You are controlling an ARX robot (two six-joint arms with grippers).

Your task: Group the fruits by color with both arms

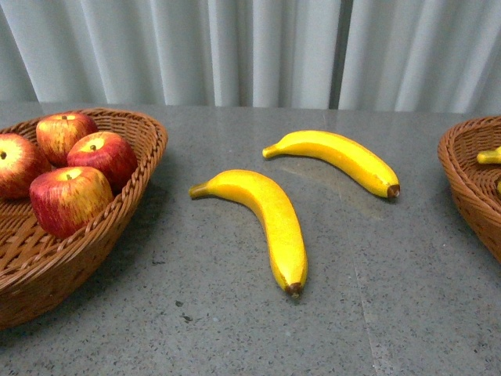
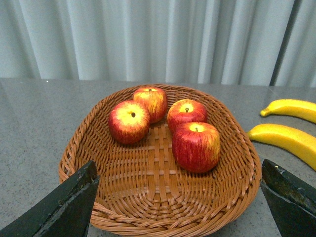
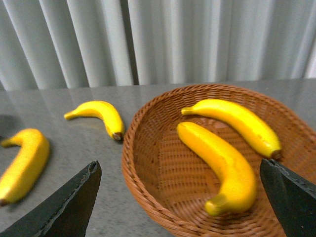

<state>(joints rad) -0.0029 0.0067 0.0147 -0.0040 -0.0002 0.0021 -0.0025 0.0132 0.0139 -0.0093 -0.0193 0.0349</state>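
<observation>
Several red apples [image 1: 70, 200] streaked with yellow lie in the left wicker basket [image 1: 153, 137]. Two yellow bananas rest on the grey table between the baskets, the near one [image 1: 266, 215] and the far one [image 1: 340, 157]. In the left wrist view my left gripper [image 2: 180, 207] stands open over the near rim of the apple basket [image 2: 74, 158], holding nothing. In the right wrist view my right gripper [image 3: 180, 202] is open above the right basket [image 3: 129, 158], which holds two bananas [image 3: 222, 160] [image 3: 237, 121]. Neither arm shows in the front view.
The right basket [image 1: 462, 180] is cut off by the front view's right edge, with a banana tip [image 1: 488, 156] showing inside. A pale pleated curtain [image 1: 250, 47] hangs behind the table. Bare grey tabletop [image 1: 235, 329] lies in front of the loose bananas.
</observation>
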